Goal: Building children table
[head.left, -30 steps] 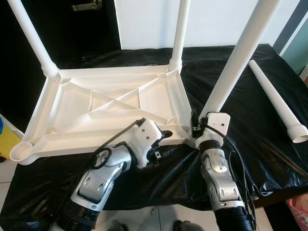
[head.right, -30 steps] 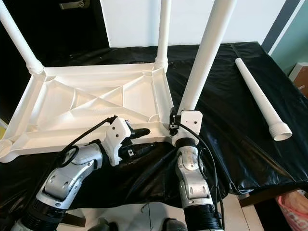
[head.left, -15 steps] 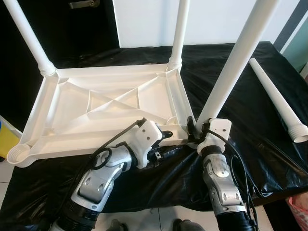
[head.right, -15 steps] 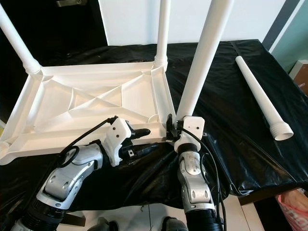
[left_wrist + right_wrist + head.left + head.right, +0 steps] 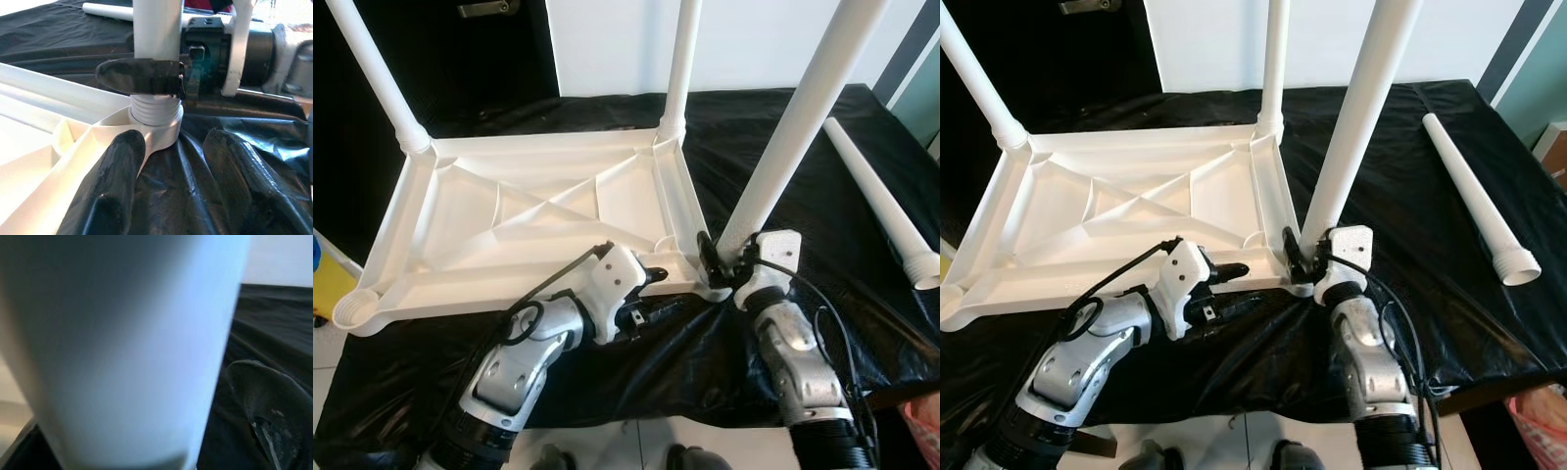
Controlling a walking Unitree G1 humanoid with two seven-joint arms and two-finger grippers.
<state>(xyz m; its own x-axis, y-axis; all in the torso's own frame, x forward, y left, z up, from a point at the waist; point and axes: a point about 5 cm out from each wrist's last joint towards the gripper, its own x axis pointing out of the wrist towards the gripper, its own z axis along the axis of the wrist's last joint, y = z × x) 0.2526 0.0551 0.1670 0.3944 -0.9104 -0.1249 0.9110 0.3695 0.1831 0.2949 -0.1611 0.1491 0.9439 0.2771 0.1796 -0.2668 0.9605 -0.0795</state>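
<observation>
— What has changed? The right gripper, open around the leg at the tabletop corner, has swung rightward.
— And the left gripper? Released, at the tabletop's near edge.

White plastic tabletop laid upside down on black sheet, ribbed underside shown. Three white legs stood upright in corner sockets: far left, far right, near right. Near left socket left open. Fourth leg laid flat, well apart.
</observation>
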